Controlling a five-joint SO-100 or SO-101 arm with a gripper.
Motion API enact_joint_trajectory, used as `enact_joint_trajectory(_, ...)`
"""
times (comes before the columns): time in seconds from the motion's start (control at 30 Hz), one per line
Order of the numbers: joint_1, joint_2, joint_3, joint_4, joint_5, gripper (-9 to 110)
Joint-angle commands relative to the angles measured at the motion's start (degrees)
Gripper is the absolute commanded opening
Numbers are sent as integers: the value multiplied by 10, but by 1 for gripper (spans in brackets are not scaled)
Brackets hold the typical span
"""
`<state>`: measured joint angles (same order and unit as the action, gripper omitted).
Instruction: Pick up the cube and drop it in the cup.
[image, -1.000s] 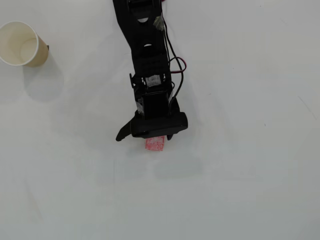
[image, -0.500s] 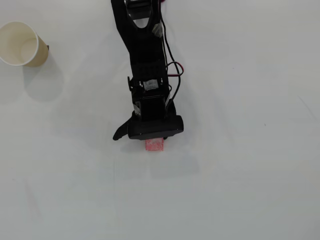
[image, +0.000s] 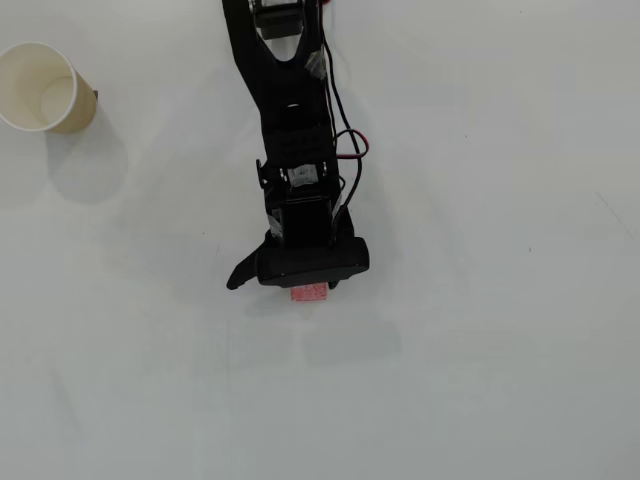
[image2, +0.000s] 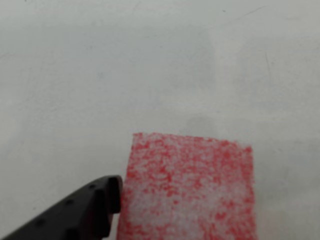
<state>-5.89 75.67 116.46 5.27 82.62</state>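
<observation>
1. Change: claw (image: 308, 284) hardly moved over the cube (image: 311, 293) since one second back; only a thin red strip now visible at the 6 o'clock edge of the claw body in the overhead view, much as before. Cube position on the counter (image: 500, 350) unchanged.
2. Meaning, as judged: grasp approach near its end; closing not yet begun, lift and carry to the cup (image: 40, 88) outstanding.
3. Claw state: apart, not clamped. In the wrist view, one black finger (image2: 75, 212) touching the cube's (image2: 187, 192) left face at 8 o'clock; opposite finger out of sight.
4. Cube: red-pink, whitish speckling, square face, resting flat on counter.
5. Cup: cream-white, upright, empty, at 10 o'clock from the claw, well apart.
</observation>
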Motion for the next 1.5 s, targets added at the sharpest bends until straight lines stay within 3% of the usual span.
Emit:
enact_joint_trajectory(0.0,-9,18,-65,-2,-5,57)
enact_joint_trajectory(0.8,-4,13,-70,7,-5,56)
enact_joint_trajectory(1.47,4,19,-65,33,-6,30)
